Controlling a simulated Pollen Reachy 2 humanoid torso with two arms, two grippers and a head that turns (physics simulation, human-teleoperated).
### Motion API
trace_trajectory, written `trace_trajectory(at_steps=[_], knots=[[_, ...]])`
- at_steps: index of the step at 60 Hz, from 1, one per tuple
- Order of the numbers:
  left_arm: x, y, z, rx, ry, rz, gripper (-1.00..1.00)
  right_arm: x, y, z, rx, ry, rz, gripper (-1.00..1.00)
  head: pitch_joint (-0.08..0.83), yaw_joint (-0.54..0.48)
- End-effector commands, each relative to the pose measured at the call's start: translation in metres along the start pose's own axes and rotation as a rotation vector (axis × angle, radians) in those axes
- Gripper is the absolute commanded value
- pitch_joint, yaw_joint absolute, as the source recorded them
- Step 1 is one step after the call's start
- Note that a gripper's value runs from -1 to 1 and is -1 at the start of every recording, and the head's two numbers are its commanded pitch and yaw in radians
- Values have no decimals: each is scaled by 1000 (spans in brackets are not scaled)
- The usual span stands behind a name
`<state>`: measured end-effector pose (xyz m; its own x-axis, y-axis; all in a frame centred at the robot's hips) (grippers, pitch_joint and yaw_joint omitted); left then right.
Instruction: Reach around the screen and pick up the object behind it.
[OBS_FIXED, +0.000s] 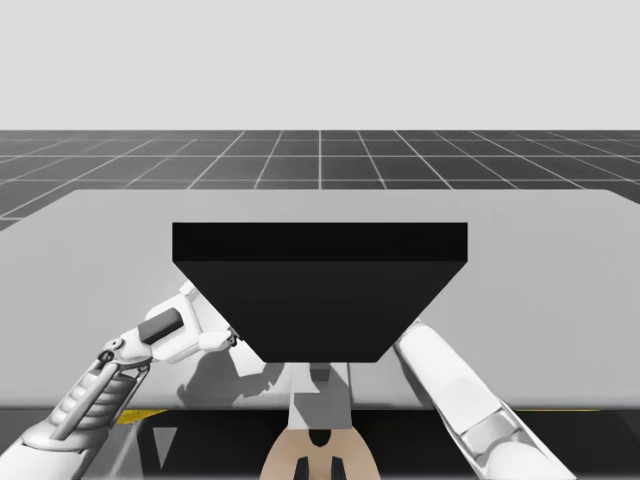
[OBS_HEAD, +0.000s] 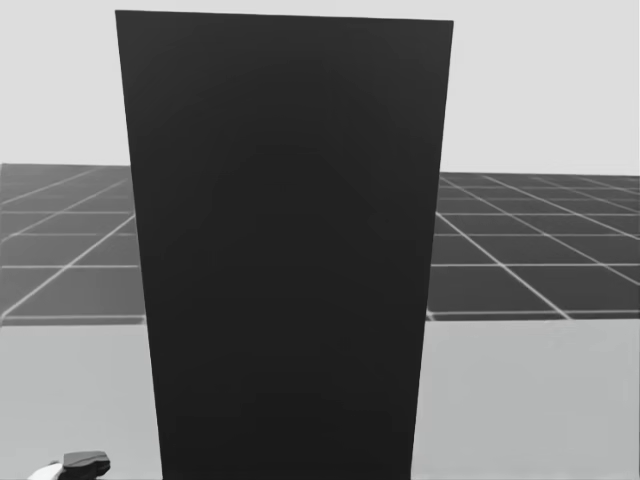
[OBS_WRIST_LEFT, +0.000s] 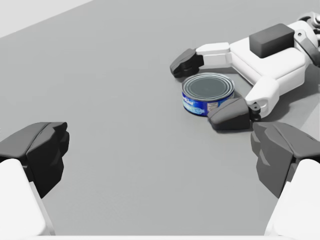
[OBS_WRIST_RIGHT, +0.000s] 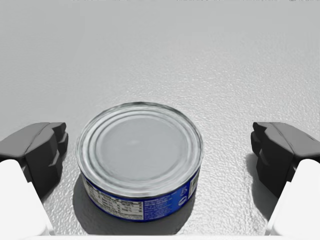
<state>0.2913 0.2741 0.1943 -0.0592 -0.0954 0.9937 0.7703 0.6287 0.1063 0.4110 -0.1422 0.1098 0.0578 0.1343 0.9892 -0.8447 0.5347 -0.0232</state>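
Spread wide, my right gripper (OBS_WRIST_RIGHT: 160, 147) has a finger on each side of the can (OBS_WRIST_RIGHT: 140, 150), neither touching it. Everything rests on the grey table (OBS_FIXED: 100, 250). At its middle the black screen (OBS_HEAD: 290, 250) stands upright, blocking my head's view of the far side. Beside the screen's left edge my left gripper (OBS_WRIST_LEFT: 160, 150) hangs open, looking at the can and the right gripper. Blue-sided, the can sits upright on the table, silver lid up.

The bench (OBS_FIXED: 560, 250) has a flat, matte grey top, and its far edge runs straight across the high view. Beyond that edge, a dark floor (OBS_FIXED: 320, 160) ruled into square tiles by pale lines extends to a level horizon. Above the horizon the backdrop (OBS_FIXED: 320, 60) is uniform pale grey under even, diffuse lighting.
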Motion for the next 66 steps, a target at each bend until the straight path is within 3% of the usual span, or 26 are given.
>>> trace_trajectory(at_steps=[1,5,7,8,9,10,12,23,32,41,52,66], knots=[[0,0,1,2,0,-7,-1000,-16,9,-18,-5,49,18,-1000,132,-62],[0,0,1,5,1,-11,-1000,-21,11,-18,-10,63,49,-981,132,-61],[0,0,0,6,2,-12,-1000,-21,11,-18,-15,58,53,-736,132,-60],[0,0,0,8,3,-13,-1000,-23,12,-17,-44,48,69,-28,133,-60],[0,0,0,9,4,-14,-1000,-24,12,-17,-42,47,67,180,133,-60],[0,0,0,9,4,-14,-1000,-24,12,-16,-45,47,64,853,134,-60],[-1,0,0,10,6,-17,-1000,-25,12,-15,-42,50,51,990,135,-61],[-2,-1,-1,18,13,-27,-1000,-24,12,-7,-70,63,40,1000,133,-64],[-2,0,-1,23,13,-29,-1000,-16,7,22,-111,48,41,1000,137,-65],[-2,0,-1,32,12,-32,-1000,-10,-7,69,-191,29,52,1000,133,-64],[-2,2,-1,37,11,-31,-1000,-3,-32,147,-335,1,79,1000,131,-61],[-2,3,-2,45,13,-30,-1000,8,-60,210,-506,-13,79,1000,126,-63]])
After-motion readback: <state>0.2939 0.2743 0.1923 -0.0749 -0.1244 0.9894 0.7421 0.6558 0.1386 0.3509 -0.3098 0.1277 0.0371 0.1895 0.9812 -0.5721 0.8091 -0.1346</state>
